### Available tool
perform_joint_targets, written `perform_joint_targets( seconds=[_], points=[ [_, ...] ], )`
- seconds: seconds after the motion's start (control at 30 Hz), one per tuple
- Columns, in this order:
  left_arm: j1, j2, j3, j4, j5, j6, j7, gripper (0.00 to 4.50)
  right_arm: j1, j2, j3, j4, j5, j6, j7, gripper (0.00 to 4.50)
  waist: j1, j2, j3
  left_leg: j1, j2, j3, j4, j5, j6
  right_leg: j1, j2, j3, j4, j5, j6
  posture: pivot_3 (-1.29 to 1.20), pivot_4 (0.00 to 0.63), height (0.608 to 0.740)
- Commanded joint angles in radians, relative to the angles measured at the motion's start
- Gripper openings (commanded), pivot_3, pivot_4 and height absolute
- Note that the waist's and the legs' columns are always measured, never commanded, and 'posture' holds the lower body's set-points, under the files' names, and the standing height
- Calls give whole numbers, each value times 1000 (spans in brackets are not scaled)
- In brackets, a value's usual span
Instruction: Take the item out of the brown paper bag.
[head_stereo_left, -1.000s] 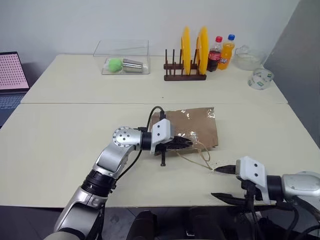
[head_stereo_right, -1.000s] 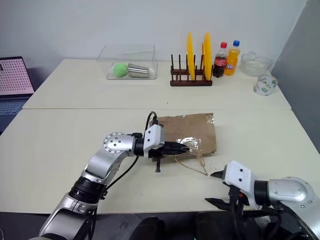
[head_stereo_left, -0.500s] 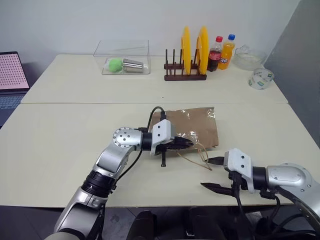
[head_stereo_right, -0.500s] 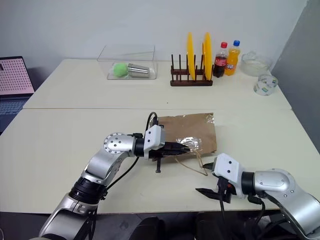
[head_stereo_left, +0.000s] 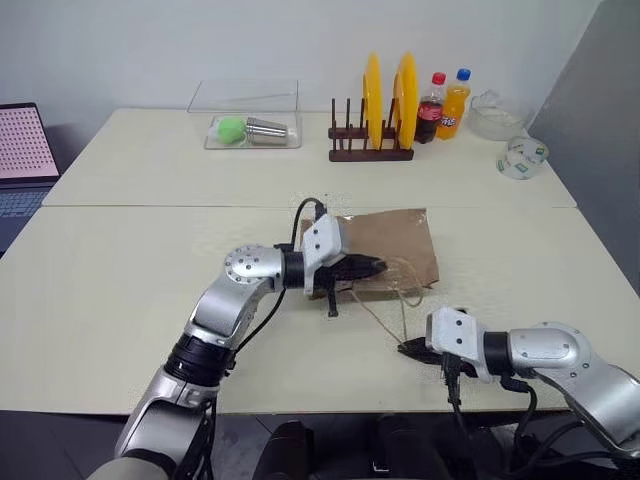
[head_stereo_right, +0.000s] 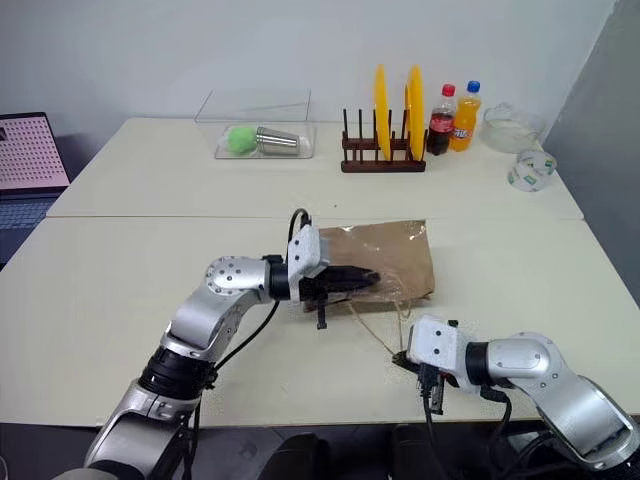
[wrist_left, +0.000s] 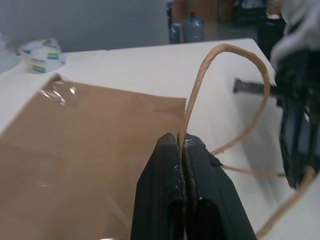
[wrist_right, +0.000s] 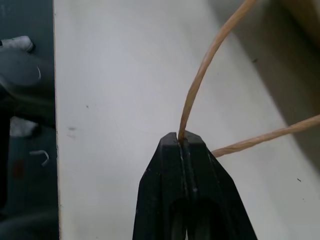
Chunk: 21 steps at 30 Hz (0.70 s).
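Observation:
The brown paper bag lies flat in the middle of the table, its mouth toward me. My left gripper is shut on one thin tan handle at the bag's mouth, with the loop rising from between its fingertips. My right gripper is near the table's front edge, shut on the other handle loop, which runs back to the bag. In the left wrist view the right gripper shows just beyond the handle. The item is hidden.
At the back stand a wooden rack with yellow plates, two soda bottles, a clear box with a green ball and a metal cup, a glass bowl and a tape roll. A laptop sits far left.
My right gripper moved left and forward to the loose handle loop and shut on it. My left gripper rose a little, lifting the bag's mouth edge by its handle.

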Motion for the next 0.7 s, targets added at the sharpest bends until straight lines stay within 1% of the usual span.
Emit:
perform_joint_targets(
  seconds=[0.03,0.17,0.33,0.43,0.7],
  points=[
    [-90,-35,82,-43,-72,105,83,0,-21,-15,68,3,-78,-56,36,15,0,0,0,0,0,0,0,0,0,0,0,0,0,0,0,0,150,740],
    [-178,-61,145,-33,-126,225,160,0,-43,-14,134,45,-164,-107,59,15,0,0,0,0,0,0,0,0,0,0,0,0,0,0,0,0,150,740],
    [-255,-61,190,3,-158,291,215,0,-66,1,186,92,-239,-149,73,15,0,0,0,0,0,0,0,0,-1,0,0,0,0,0,0,0,150,740],
    [-286,-50,204,25,-163,301,233,0,-71,-6,206,110,-282,-175,95,15,0,0,0,0,0,0,0,1,-1,0,0,0,0,0,0,0,150,740],
    [-350,-49,238,84,-174,285,273,0,-55,-6,200,114,-310,-190,125,15,1,0,0,0,0,0,1,2,-3,0,-1,0,1,0,0,0,150,740]
  ],
)
